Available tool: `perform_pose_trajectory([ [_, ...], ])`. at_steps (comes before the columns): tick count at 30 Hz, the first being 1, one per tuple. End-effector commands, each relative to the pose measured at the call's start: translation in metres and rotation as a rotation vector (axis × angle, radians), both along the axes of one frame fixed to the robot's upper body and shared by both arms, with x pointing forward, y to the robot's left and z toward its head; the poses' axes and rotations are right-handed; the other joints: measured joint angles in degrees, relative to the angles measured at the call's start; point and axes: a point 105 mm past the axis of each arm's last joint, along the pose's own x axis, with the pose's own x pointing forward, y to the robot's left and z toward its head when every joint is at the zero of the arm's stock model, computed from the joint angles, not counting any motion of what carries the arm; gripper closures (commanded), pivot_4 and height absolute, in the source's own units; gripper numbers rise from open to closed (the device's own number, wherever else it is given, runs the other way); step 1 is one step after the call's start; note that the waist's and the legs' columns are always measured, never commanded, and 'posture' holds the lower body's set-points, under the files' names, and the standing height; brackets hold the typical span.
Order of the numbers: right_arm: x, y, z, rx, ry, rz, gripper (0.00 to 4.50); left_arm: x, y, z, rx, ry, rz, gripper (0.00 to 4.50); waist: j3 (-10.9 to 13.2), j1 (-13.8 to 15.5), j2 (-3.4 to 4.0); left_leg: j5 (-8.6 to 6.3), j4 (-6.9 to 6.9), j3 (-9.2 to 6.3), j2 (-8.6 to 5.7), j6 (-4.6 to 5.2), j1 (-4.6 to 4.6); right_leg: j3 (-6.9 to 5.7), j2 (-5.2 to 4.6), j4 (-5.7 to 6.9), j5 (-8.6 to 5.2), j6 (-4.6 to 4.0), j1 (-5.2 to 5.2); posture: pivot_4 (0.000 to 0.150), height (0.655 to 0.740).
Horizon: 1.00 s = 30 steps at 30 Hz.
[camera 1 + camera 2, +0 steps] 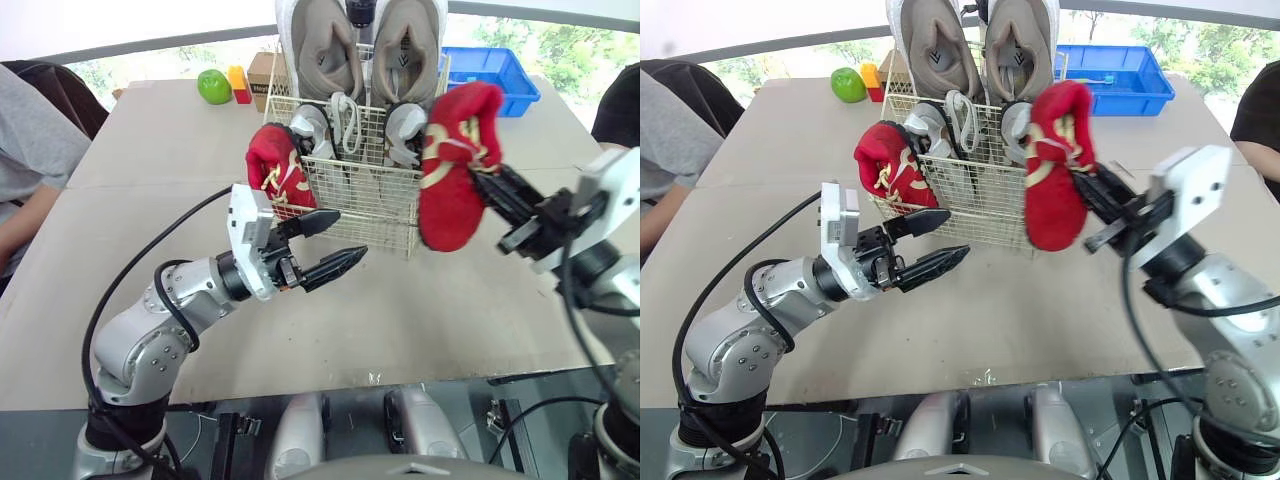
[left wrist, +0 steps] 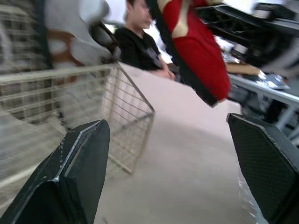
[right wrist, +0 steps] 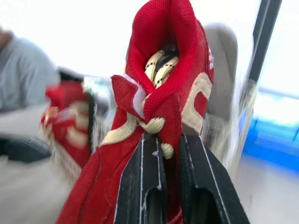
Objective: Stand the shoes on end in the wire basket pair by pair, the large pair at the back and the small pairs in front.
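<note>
The right claw (image 1: 488,183) pinches a red mesh shoe (image 1: 455,170) with cream trim at its laces. The shoe hangs toe-down in the air beside the wire basket's (image 1: 370,215) right front corner. The left claw (image 1: 350,238) gapes wide and empty near the basket's front. A second red shoe (image 1: 275,165) stands at its left front corner. Two big grey shoes (image 1: 330,45) stand behind, two small silver ones (image 1: 315,130) between.

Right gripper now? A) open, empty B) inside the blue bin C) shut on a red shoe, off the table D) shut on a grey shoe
C: the right gripper pinches the red shoe in its fingers, and the shoe hangs beside the wire basket, above the table.
</note>
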Motion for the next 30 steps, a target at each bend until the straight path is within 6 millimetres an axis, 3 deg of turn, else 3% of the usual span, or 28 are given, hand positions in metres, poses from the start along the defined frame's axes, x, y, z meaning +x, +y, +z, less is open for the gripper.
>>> perform_pose_trajectory([
  [1,0.007,0.009,0.008,0.013,-0.19,-0.117,4.44,-0.005,0.009,0.013,-0.006,-0.121,0.046,0.21,0.0,0.1,-0.03,0.01,0.02,0.01,-0.01,-0.02,-0.02,0.0,-0.03,0.0,0.0,0.0,0.0,0.15,0.74],
  [8,0.026,0.029,-0.021,-0.065,-0.442,-0.355,4.44,-0.01,0.028,0.019,0.006,-0.128,0.054,0.21,0.0,0.3,-0.07,0.01,-0.02,0.06,-0.05,-0.04,-0.12,0.01,-0.14,-0.06,0.12,-0.21,-0.04,0.15,0.74],
  [11,0.033,0.036,-0.051,-0.123,-0.464,-0.392,4.44,-0.017,0.032,0.02,0.009,-0.119,0.059,0.21,-0.1,0.2,-0.15,0.01,-0.08,0.05,-0.05,-0.05,-0.08,0.01,-0.13,-0.06,0.12,-0.21,-0.04,0.15,0.74],
  [15,0.03,0.05,-0.098,-0.158,-0.379,-0.321,4.44,-0.026,0.038,0.014,0.07,-0.115,0.018,0.21,-0.1,0.2,-0.15,0.01,-0.09,0.0,0.01,-0.05,-0.05,-0.04,-0.12,-0.03,0.1,-0.25,-0.02,0.15,0.74],
  [18,0.029,0.05,-0.121,-0.128,-0.291,-0.308,4.44,-0.027,0.044,0.011,0.089,-0.102,0.021,0.21,-0.1,0.1,-0.16,0.01,-0.09,0.04,0.04,-0.05,-0.05,0.01,-0.15,-0.03,0.1,-0.26,-0.03,0.15,0.74],
  [26,0.031,0.048,-0.139,0.016,-0.124,-0.261,4.44,-0.039,0.052,-0.002,0.14,-0.017,-0.029,0.21,-0.1,0.1,-0.23,0.01,-0.11,-0.03,0.11,-0.05,-0.02,-0.05,-0.16,-0.04,0.08,-0.28,0.01,0.15,0.74],
  [27,0.031,0.045,-0.139,0.05,-0.101,-0.261,3.77,-0.039,0.053,-0.003,0.145,-0.007,-0.035,0.21,-0.1,0.1,-0.23,0.0,-0.12,-0.07,0.12,-0.05,-0.02,-0.09,-0.16,-0.03,0.08,-0.29,0.02,0.15,0.74],
  [28,0.031,0.042,-0.138,0.064,-0.094,-0.258,3.6,-0.04,0.054,-0.004,0.15,-0.002,-0.04,0.21,-0.1,0.2,-0.24,0.01,-0.12,-0.09,0.14,-0.05,-0.01,-0.11,-0.17,-0.03,0.07,-0.31,0.03,0.15,0.74],
  [30,0.03,0.038,-0.137,0.085,-0.08,-0.257,2.76,-0.039,0.057,-0.005,0.156,0.008,-0.04,0.21,-0.1,0.2,-0.23,0.01,-0.11,-0.1,0.14,-0.04,0.0,-0.13,-0.18,-0.02,0.07,-0.31,0.05,0.15,0.74],
])
